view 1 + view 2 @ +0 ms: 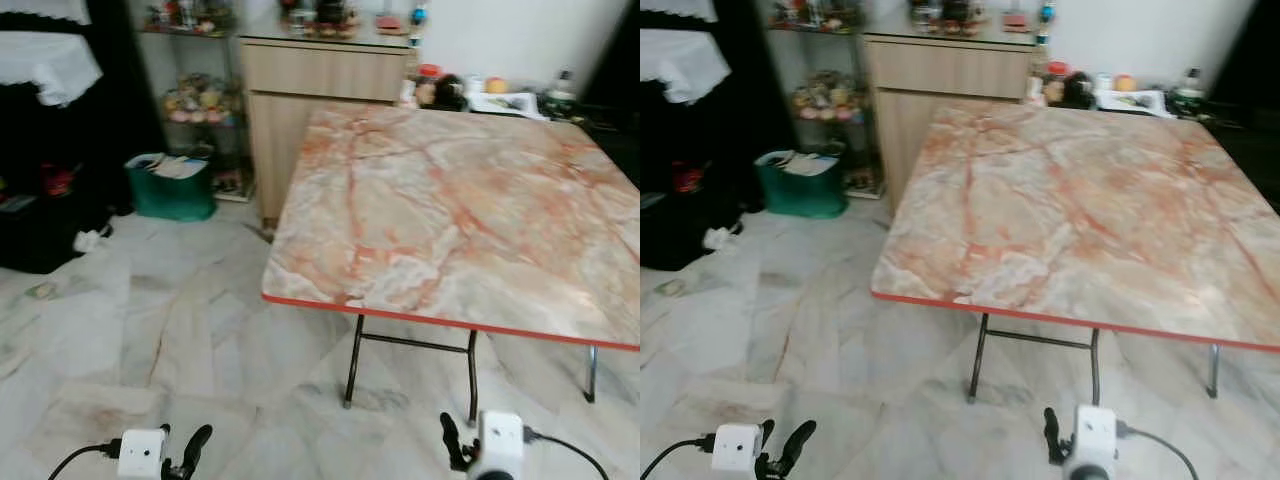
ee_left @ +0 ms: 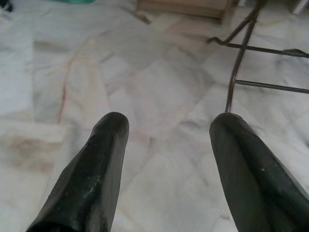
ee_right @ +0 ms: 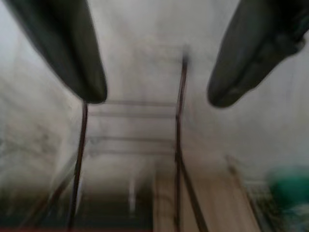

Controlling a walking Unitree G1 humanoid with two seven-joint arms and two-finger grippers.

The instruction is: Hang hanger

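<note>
The left tool point(image 2: 166, 154), two long black fingers on a white body, hangs low over the pale marble floor tiles point(image 1: 150, 330) with its fingers spread apart and nothing between them. The right tool point(image 3: 154, 72) hangs low as well, released and empty, its view blurred and looking toward the thin dark metal legs point(image 1: 355, 360) of the counter.

Just ahead stands the square folding counter with a pink-veined marble-pattern top and red edge point(image 1: 460, 210). Its near surface is bare. No hanger can be made out anywhere, nor any rail to hang one on, so the task's thing is yet to be found.

At the counter's far edge sit small jars and bottles point(image 1: 440, 88). Behind it stands a light wooden cabinet point(image 1: 320, 90). To the left is a green plastic bin holding papers point(image 1: 170, 185), and a glass shelf of trinkets point(image 1: 195, 100).

The likely risk is walking forward while searching: a low-hanging tool could catch the counter's legs or red edge, which stand directly in the way. Blur while moving could also make a thin hanger easy to miss.
</note>
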